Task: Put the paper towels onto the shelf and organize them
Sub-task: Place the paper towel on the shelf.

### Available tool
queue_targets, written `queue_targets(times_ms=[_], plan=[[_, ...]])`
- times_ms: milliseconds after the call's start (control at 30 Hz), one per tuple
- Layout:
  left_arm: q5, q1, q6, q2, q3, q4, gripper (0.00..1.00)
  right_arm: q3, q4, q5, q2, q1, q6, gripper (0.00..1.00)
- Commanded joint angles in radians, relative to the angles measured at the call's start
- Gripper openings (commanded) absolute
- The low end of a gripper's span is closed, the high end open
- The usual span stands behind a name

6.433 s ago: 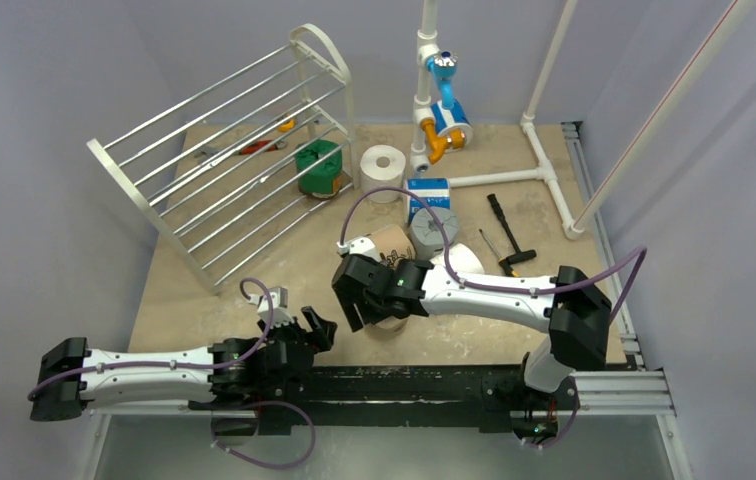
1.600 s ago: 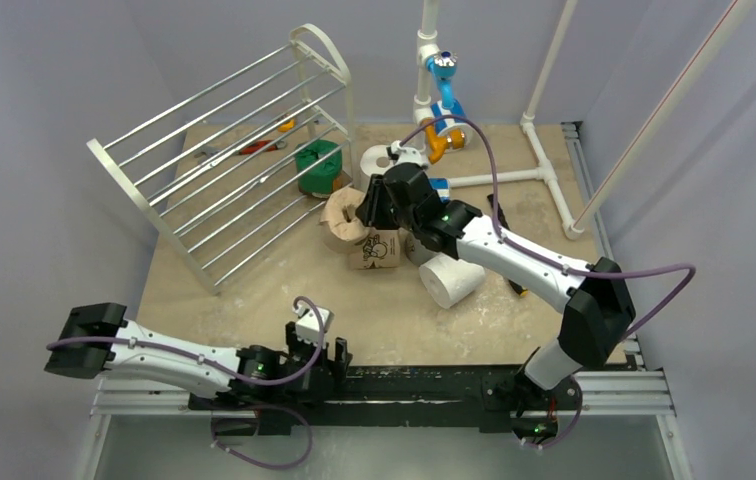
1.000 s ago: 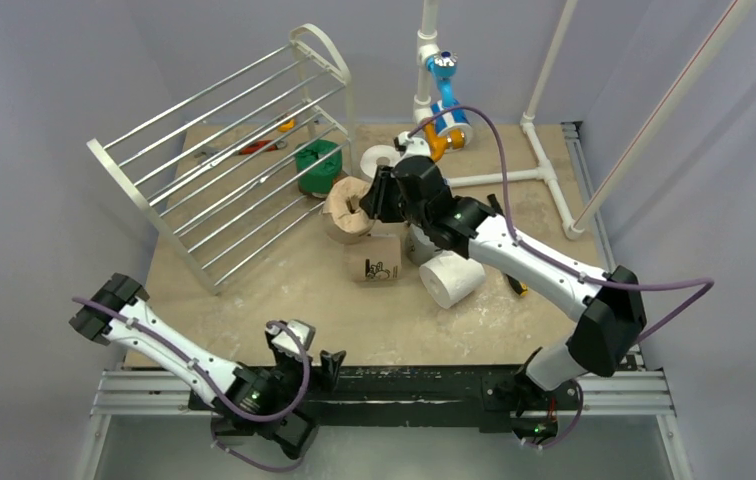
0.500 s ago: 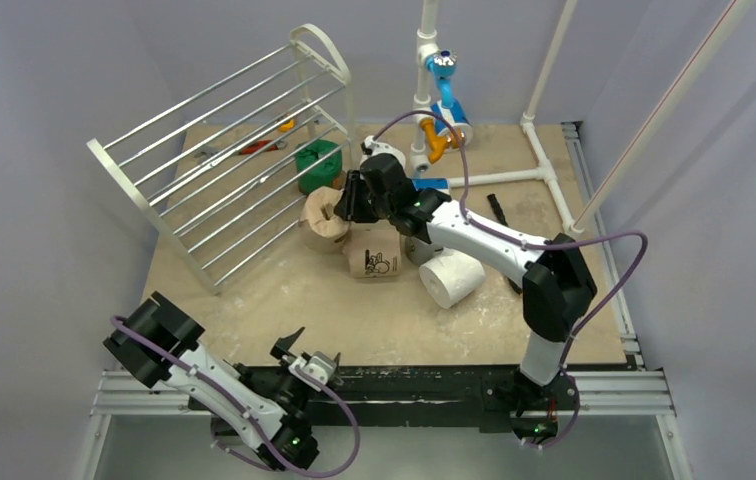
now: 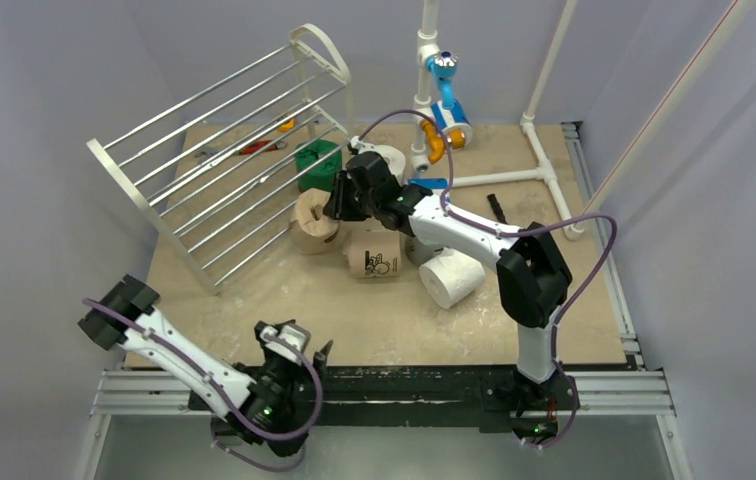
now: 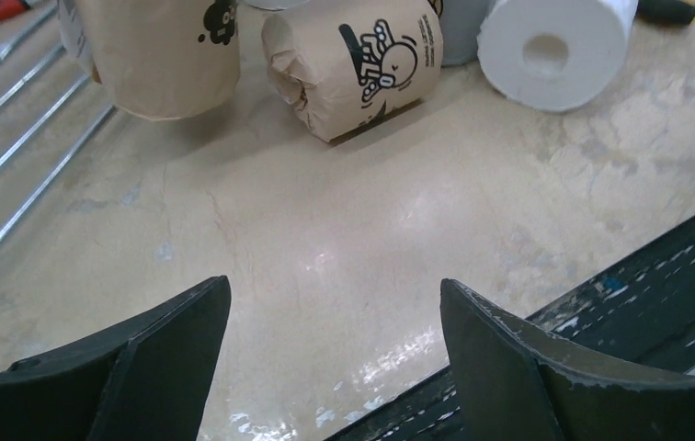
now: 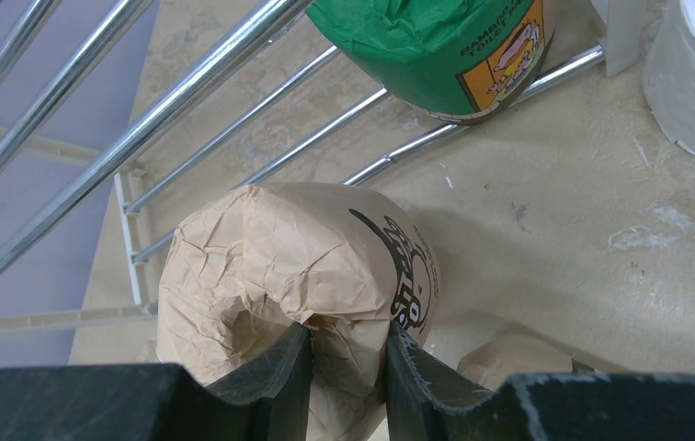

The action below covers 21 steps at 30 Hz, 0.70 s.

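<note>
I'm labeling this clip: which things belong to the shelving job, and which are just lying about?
Job: shelf, tan roll in right gripper, second tan roll, green roll, lying white roll.
Lying about: pipe frame, black-handled tool, red-handled tool.

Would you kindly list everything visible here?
Shelf: one, white frame, silver rods, far left.
Tan printed rolls: two, one gripped beside shelf, one lying mid-table.
Green roll: one, at shelf's lowest rods.
White rolls: two, one lying right of centre, one upright behind.
Grey roll: one, between tan and white rolls.
Blue-white roll: one, mostly hidden.
Pipe frame: one, white, blue and orange fittings, far right.
Hand tools: red-handled behind shelf, black-handled right.
Table: one, beige.
Left gripper: open, near edge.
Right gripper: shut on tan roll.
</note>
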Motion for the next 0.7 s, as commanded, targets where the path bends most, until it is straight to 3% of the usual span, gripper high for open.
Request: queue_targets(times_ms=[0, 133, 267, 433, 667], plan=[[-0.08, 0.064, -0.437, -0.235, 0.029, -0.244, 0.83, 0.035, 0.062, -0.01, -0.065, 0.001, -0.003, 0.24], [-0.17, 0.127, -0.053, -0.321, 0.231, -0.243, 0.84, 0.003, 0.069, -0.01, -0.087, 0.001, -0.01, 0.24], [-0.205, 0.194, 0.236, -0.342, 0.408, -0.244, 0.86, -0.016, 0.074, -0.011, -0.089, 0.002, -0.013, 0.24], [-0.203, 0.276, 0.522, -0.321, 0.609, -0.244, 0.89, -0.023, 0.082, -0.014, -0.082, 0.003, -0.018, 0.24], [-0.189, 0.349, 0.811, -0.334, 0.815, -0.237, 0.93, -0.021, 0.082, -0.016, -0.077, 0.007, -0.021, 0.24]])
